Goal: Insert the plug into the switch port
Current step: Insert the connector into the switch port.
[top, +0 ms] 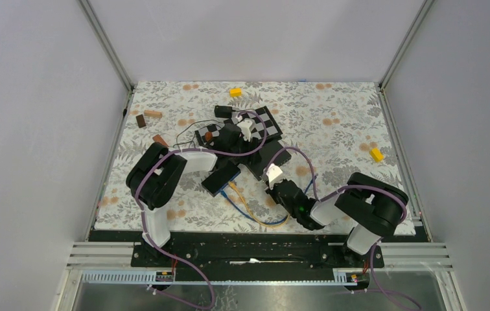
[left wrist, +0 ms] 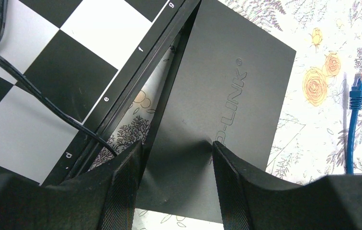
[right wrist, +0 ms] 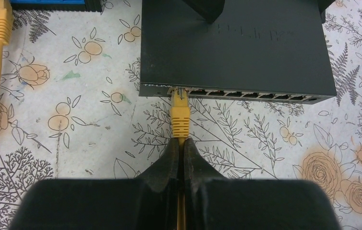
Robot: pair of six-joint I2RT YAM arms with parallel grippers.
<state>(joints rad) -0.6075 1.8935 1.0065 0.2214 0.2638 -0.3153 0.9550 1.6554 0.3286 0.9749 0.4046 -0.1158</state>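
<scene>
Right pincer (right wrist: 182, 158) clamps yellow plug (right wrist: 180, 108) at leftmost port (right wrist: 178, 91); left pincer (left wrist: 176, 163) grips switch (left wrist: 227, 96). Advise straight push, keeping plug square.

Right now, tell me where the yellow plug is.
In the right wrist view, the yellow plug sits at the leftmost port on the black switch front edge, its cable pinched in the right gripper just below.

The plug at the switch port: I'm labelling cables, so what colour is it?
Yellow. The plug shows best in the right wrist view, at the leftmost port of the black switch.
</scene>
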